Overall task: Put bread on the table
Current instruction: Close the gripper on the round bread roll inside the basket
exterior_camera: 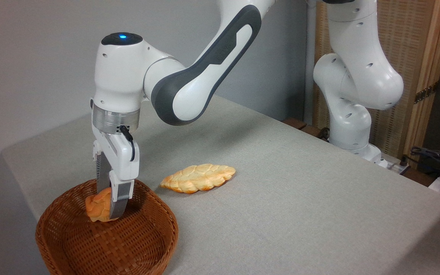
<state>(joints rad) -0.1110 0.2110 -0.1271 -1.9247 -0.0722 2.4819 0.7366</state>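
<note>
Step in hand: pick-up and lift out. The gripper (110, 204) points straight down into the basket (71, 244) and is open around the bun (97, 206), one finger on each side of it. The bun sits inside the basket outline, near the back rim; I can't tell for sure if it has cleared the woven floor or is touching it. No part of it is on the table (281, 191) yet, so the task is not done.

Next move, my read: close on the bun, raise it straight up until it clears the basket rim, carry it sideways to the right over bare cloth, lower it, let go. Needs enough height to miss the rim. The drop spot should stay apart from the braided loaf (198, 178), which lies on the cloth just beyond the basket's right rim. Plenty of bare cloth right of that. The open fingers are toward one side of the bun, so it could twist or slip during the lift.

Counts: two robot arms, one gripper, one basket, one bun, one braided loaf, one table. Two bread items total, one in the basket and one on the cloth. Nothing else visible in the basket. Cables and a wooden screen at the far right, off the table.
</note>
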